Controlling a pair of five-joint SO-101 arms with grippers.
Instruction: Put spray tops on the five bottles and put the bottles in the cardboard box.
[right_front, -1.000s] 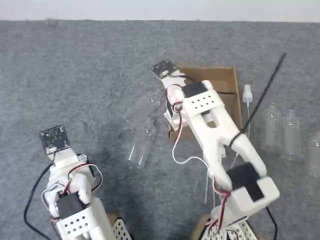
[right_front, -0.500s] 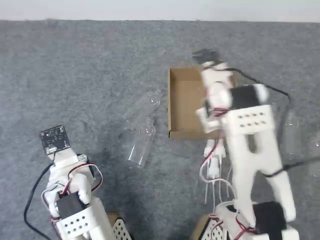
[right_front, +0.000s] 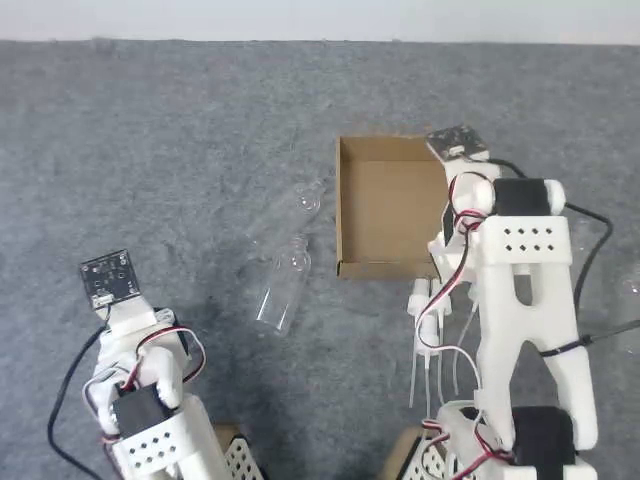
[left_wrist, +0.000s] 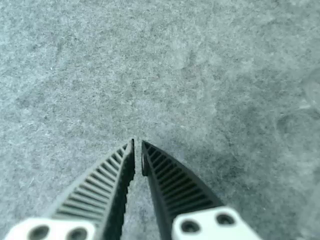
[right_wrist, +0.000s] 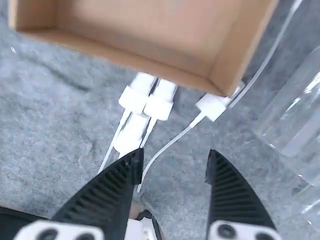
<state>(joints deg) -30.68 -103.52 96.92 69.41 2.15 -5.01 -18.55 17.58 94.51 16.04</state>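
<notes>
While right pincer hangs spread, spray tops lie just ahead w/ cardboard box beyond; left pincer pressed together above worktop.

Table surface: mottled grey with a fine speckle. Cardboard box: plain tan-brown on floor and walls alike. Bottles: colourless and transparent, with pale highlights. Spray tops: white caps with whitish translucent tubes. Arms: white shells patterned with rows of small round holes, black motor blocks, and red, white and black wires. Left gripper and right gripper: dark grey to black, ribbed with slanted ridges, on white mounts
</notes>
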